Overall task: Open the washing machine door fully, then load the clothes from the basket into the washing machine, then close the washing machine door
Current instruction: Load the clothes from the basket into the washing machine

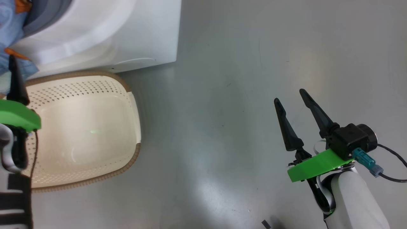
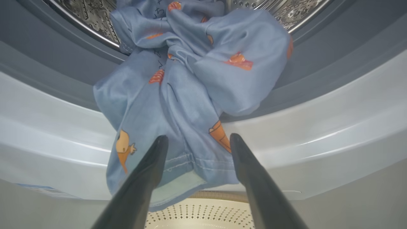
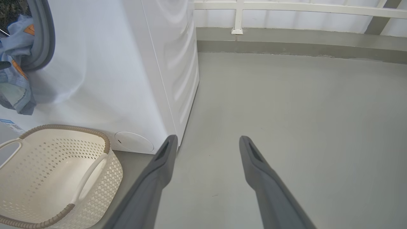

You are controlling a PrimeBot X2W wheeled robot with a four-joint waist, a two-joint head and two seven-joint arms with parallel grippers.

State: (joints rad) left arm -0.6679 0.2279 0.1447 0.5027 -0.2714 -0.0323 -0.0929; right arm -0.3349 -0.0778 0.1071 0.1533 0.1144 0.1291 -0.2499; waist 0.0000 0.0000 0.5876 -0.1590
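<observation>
You will find no text here that you can read. The small blue label [image 2: 47, 190] on the washing machine [image 2: 334, 127] front is too blurred to make out. The dark script-like marks printed on the blue garment [image 2: 190, 105] are illegible.

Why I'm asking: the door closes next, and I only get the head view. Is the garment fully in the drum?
Observer: No. The garment spills from the drum over the gasket and hangs down the machine front, above the basket.
Operator: Does the left gripper hold it?
Observer: No. The left gripper is open, one finger on each side of the garment's hanging end.
</observation>
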